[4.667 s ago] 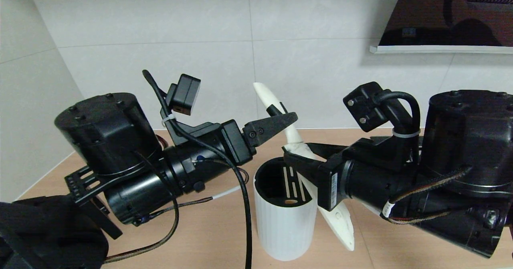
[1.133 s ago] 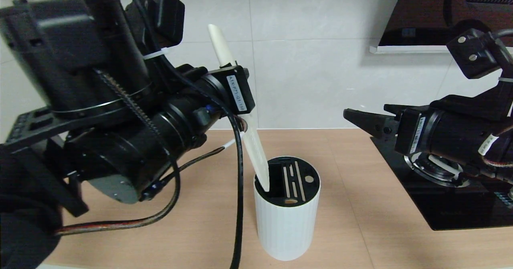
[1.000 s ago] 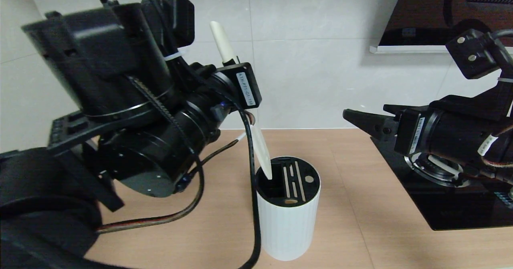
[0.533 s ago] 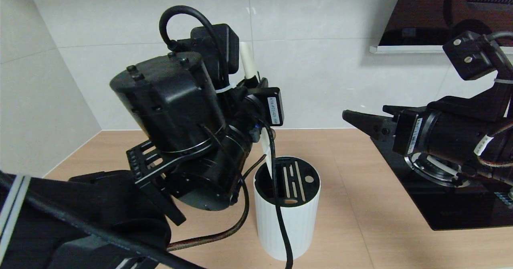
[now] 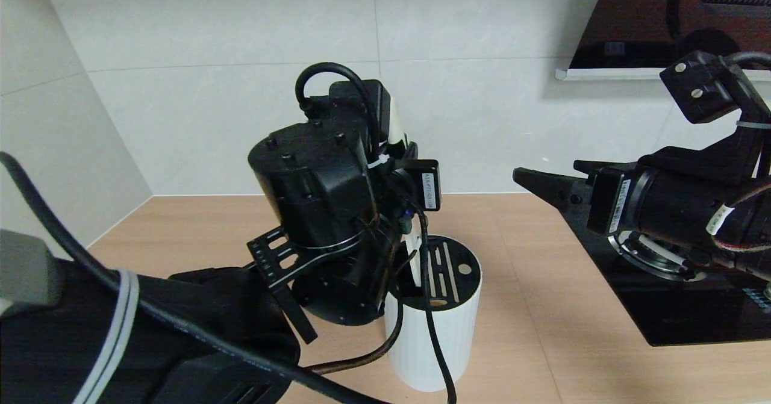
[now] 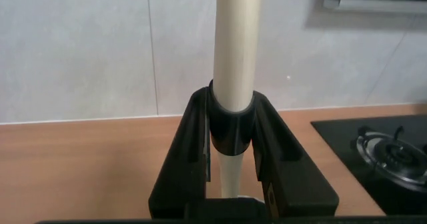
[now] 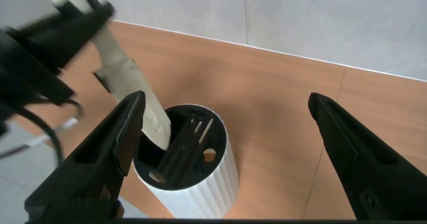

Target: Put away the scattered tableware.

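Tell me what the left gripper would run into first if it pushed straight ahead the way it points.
Nothing close. Beyond the left gripper, shut on the knife, the way looks free over the countertop. It would probably meet the tiled wall first, though depth is hard to judge.

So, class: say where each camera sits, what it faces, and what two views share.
Head view: on the head, facing down over the counter; both arms show.
Left wrist view: behind the left gripper, looking along the knife it clamps.
Right wrist view: behind the open right gripper, facing the holder.
Shared: head and right wrist views both show the holder.
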You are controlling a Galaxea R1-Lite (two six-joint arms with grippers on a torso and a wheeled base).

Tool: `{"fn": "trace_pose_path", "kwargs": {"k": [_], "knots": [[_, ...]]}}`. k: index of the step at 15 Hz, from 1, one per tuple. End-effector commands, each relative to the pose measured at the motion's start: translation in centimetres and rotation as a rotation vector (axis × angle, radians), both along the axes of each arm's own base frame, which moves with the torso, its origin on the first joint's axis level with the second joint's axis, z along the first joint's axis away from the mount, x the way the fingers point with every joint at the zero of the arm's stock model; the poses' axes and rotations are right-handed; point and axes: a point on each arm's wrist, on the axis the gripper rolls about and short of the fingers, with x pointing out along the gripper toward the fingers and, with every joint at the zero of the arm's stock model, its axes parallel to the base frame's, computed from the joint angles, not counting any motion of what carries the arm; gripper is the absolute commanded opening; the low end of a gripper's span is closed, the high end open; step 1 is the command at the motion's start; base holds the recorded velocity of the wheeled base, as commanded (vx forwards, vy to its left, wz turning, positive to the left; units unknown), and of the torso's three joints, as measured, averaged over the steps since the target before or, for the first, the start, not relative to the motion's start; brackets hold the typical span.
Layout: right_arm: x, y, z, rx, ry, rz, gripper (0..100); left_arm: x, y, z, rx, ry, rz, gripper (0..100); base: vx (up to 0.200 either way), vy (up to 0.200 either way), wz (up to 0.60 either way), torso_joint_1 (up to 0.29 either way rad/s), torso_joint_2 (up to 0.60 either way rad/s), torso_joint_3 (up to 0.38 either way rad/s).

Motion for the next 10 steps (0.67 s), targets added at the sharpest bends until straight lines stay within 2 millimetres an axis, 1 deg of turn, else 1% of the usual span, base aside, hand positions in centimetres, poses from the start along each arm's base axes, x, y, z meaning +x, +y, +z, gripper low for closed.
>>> {"fn": "trace_pose_path", "kwargs": {"k": [1,4,6,9,10], "knots": [[0.0,0.0,0.0,-0.001,0.001,0.0,100,0.4,-0.5,-1.4,0.03,0.025,0.001,0,0.0,0.0,0.0,0.0,0.0,0.0],[0.0,0.0,0.0,-0.001,0.001,0.0,100,0.3,-1.5,-3.8,0.081,0.072,-0.016,0,0.0,0.0,0.0,0.0,0.0,0.0],[0.1,0.1,-0.1,-0.004,0.004,0.0,100,0.3,-2.2,-4.9,0.086,0.094,-0.028,0,0.0,0.0,0.0,0.0,0.0,0.0],[0.1,0.1,-0.2,-0.006,0.007,0.0,100,0.1,-2.1,-5.9,0.11,0.115,-0.031,0,0.0,0.0,0.0,0.0,0.0,0.0],[0.2,0.2,-0.3,-0.008,0.009,0.0,100,0.2,-2.2,-5.5,0.096,0.106,-0.028,0,0.0,0.0,0.0,0.0,0.0,0.0]]}}
